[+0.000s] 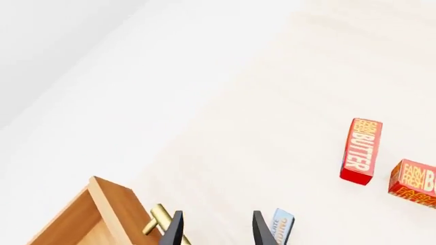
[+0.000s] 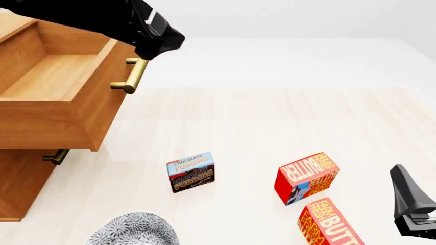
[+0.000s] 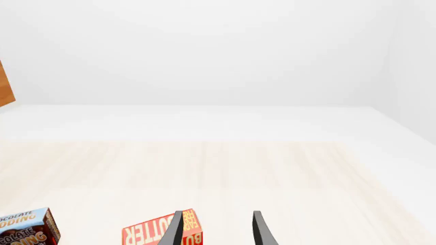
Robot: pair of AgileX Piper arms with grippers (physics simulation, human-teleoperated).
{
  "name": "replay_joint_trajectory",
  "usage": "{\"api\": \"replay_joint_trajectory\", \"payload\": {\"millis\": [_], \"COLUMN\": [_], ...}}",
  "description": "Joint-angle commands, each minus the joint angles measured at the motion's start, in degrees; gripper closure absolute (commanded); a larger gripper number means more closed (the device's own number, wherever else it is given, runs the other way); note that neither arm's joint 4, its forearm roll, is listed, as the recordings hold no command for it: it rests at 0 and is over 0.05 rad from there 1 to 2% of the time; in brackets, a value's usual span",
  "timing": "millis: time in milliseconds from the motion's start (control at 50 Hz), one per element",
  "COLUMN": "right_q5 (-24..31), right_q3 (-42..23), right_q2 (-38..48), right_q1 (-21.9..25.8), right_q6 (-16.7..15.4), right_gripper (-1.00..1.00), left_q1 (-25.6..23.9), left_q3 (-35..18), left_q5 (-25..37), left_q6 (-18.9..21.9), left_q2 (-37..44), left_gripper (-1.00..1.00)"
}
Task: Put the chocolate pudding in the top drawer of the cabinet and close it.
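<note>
The chocolate pudding (image 2: 191,171) lies on the table in front of the cabinet (image 2: 20,178), its blue and brown face up; it also shows in the wrist views (image 1: 281,226) (image 3: 26,230). The top drawer (image 2: 61,102) is pulled out, and what shows of its inside holds nothing. My left gripper (image 2: 155,50) hangs just above the drawer's brass handle (image 2: 132,76). In its wrist view this gripper (image 1: 218,232) is open, the handle (image 1: 158,219) beside one finger, not between them. My right gripper (image 2: 409,204) stays low at the near right, open (image 3: 218,230) with nothing between its fingers.
Two red-and-orange butter boxes (image 2: 307,177) (image 2: 330,224) lie right of the pudding, between it and my right gripper. A patterned plate (image 2: 136,230) sits at the near edge. A lower drawer's handle (image 2: 56,155) shows under the open drawer.
</note>
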Motion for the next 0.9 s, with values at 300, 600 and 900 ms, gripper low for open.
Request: {"api": "replay_joint_trajectory", "payload": {"millis": [300,600,900], "right_q5": [-0.02,0.0,0.02], "right_q3": [0.01,0.02,0.01], "right_q2": [0.0,-0.03,-0.02], "right_q1": [-0.01,-0.02,-0.03], "right_q6": [0.0,0.01,0.05], "right_gripper": [-1.0,-1.0,-1.0], "left_q1": [-4.67,-6.34,-6.3], "left_q3": [-0.02,-0.4,0.35], "left_q5": [1.7,2.76,2.59], "left_q6": [2.88,5.01,6.07], "left_q2": [4.56,9.17,12.47], "left_gripper": [-1.0,-1.0,-1.0]}}
